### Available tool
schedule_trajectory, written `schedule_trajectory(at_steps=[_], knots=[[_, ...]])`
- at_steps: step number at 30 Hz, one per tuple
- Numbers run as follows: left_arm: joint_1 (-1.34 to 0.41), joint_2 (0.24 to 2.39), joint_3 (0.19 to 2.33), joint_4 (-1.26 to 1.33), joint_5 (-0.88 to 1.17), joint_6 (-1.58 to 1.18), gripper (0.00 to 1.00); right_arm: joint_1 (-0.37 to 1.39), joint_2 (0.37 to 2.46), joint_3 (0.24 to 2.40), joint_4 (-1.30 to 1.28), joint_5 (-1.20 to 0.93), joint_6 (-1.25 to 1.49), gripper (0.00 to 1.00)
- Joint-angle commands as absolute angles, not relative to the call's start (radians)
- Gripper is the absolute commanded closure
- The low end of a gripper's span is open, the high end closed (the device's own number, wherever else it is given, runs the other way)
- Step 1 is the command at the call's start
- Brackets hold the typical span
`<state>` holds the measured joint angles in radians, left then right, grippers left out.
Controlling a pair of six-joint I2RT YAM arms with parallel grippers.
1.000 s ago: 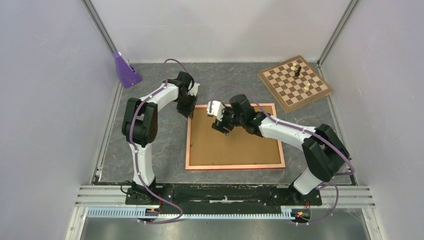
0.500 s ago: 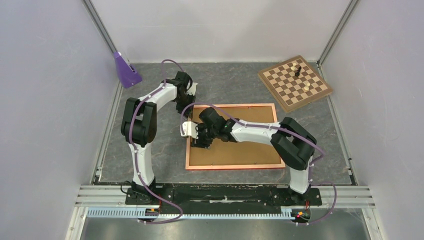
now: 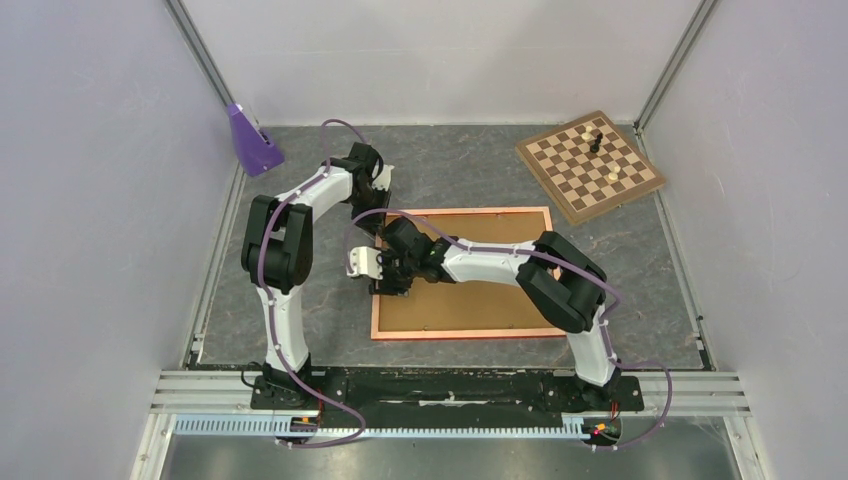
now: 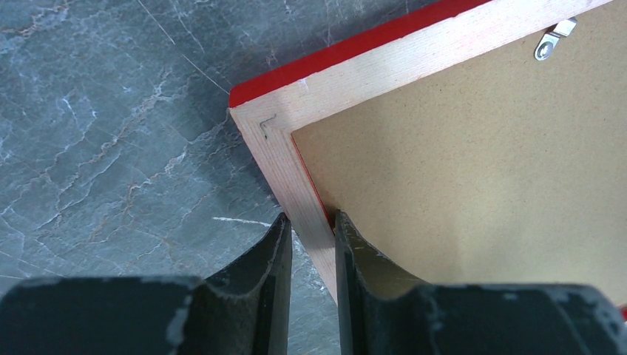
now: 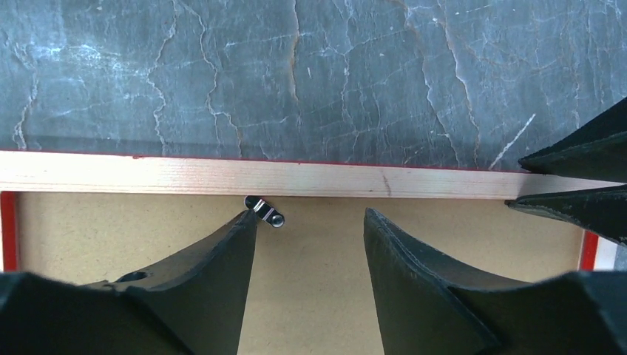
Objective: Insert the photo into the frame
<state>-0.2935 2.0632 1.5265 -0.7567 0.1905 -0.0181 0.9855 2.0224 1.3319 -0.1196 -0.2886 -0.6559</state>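
Observation:
The frame (image 3: 465, 331) lies face down on the table, a thin orange-red rim around a brown backing board (image 3: 480, 290). The photo is hidden. My left gripper (image 3: 377, 228) is at the frame's far left corner. In the left wrist view it (image 4: 310, 225) is shut on the pale wooden left rail (image 4: 355, 74), one finger on each side. My right gripper (image 3: 393, 283) is open over the board at the left rail. In the right wrist view it (image 5: 309, 214) hovers by a small metal clip (image 5: 265, 211) beside the rail (image 5: 222, 176).
A brown chessboard (image 3: 590, 165) with a few pieces lies at the far right corner. A purple object (image 3: 252, 140) stands at the far left. Another clip (image 4: 553, 41) sits on the board near the far rail. The left gripper's fingers (image 5: 584, 185) show at the right edge of the right wrist view.
My right arm has moved from over the frame's left half to its left rail, close to the left gripper. The left arm and the frame have stayed put.

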Motion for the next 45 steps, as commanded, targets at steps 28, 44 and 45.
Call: schedule_trajectory(at_steps=[28,44,45], knots=[[-0.298,2.084,1.49,-0.732,0.239,-0.012,0.98,0.989,2.058,1.36,-0.035,-0.031,-0.598,0.47],[-0.297,2.092,1.494,-0.731,0.232,-0.008,0.98,0.973,2.009,1.355,-0.05,-0.055,-0.57,0.46],[-0.297,2.094,1.496,-0.731,0.231,-0.007,0.98,0.972,2.0,1.359,-0.057,-0.06,-0.561,0.45]])
